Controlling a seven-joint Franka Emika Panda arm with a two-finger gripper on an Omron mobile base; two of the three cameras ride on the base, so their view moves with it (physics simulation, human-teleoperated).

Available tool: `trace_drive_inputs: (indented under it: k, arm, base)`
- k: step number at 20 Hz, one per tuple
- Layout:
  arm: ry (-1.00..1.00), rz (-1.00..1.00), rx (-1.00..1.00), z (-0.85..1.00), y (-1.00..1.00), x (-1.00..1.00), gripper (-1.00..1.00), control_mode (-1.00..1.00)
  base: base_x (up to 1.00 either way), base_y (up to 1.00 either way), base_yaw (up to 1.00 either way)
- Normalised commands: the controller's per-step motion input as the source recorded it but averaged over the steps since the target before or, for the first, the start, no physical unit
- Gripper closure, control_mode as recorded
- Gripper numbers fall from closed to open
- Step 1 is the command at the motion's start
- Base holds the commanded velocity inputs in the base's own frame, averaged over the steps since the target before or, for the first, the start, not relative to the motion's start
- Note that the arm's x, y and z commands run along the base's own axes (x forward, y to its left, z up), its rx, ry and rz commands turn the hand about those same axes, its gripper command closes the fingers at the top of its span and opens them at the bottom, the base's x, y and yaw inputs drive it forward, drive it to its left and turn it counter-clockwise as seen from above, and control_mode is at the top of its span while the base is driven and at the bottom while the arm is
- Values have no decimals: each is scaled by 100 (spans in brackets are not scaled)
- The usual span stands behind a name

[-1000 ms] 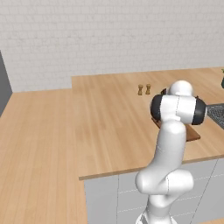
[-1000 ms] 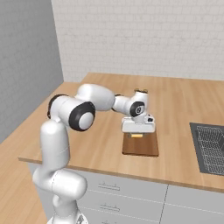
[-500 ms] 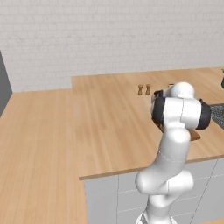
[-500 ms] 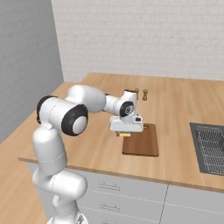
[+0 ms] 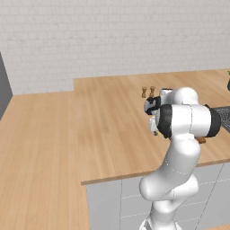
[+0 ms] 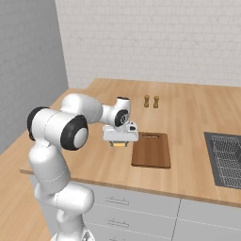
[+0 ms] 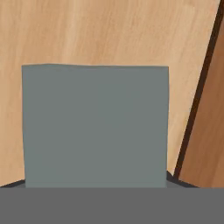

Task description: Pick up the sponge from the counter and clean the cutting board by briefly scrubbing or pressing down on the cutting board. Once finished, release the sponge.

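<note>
Beside cutting board (image 6: pixel 151 149), fingers (image 6: pixel 120 143) downward.

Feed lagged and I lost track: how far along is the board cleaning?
Likely done: a second ago the end effector was over the board with the sponge. Both have since moved off the board's left edge, over the counter. In hand: the sponge, apparently still gripped. Left: releasing it.
</note>
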Motion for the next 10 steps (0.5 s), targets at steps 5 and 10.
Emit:
trace_drive_inputs:
  k: [5,10]
  arm:
    - [0,2,0,-6,33,20,100,-100]
    - [-1,5,0,-22,19,24,100,-100]
  base:
    - [0,0,0]
    - [0,0,0]
